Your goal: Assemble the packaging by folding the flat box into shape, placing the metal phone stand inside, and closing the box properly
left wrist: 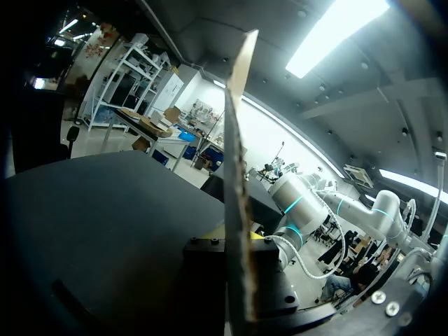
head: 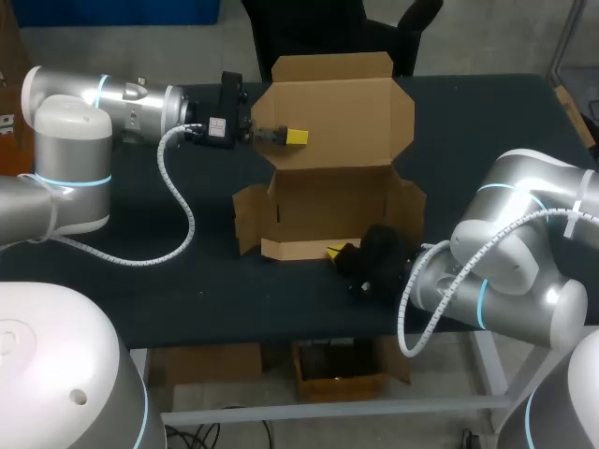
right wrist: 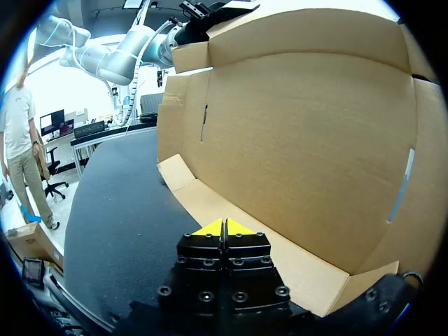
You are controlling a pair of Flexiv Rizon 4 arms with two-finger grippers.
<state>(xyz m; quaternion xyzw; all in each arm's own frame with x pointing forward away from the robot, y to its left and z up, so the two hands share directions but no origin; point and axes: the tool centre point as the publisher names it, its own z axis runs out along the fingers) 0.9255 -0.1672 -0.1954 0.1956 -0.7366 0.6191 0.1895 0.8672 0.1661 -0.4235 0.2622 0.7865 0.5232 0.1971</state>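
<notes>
**A:** Where was the cardboard box (head: 328, 201)?

**B:** Near the middle of the dark table (head: 168, 299), half folded and open at the top. Its back wall stood up, and the lid panel (head: 342, 117) rose above that wall on the far side. The front flap (head: 295, 249) lay flat on the table on the near side. A side flap stuck out loosely at each end.

**A:** And what had hold of it?

**B:** The left end effector (head: 281, 137) came in from the left and was closed on the lid panel at that panel's left edge. One yellow tip showed against the inner face of the panel. In the left wrist view the cardboard ran edge-on straight between the two fingers, with a dark finger block on either side of it.

**A:** What about the other one?

**B:** The right end effector (head: 335, 253) was low at the box's near side, right by the front flap. In the right wrist view its two yellow tips were pressed together with nothing visible between them, pointing at the flap's edge with the box's inner wall ahead. I couldn't tell whether the tips actually touched the flap
</notes>
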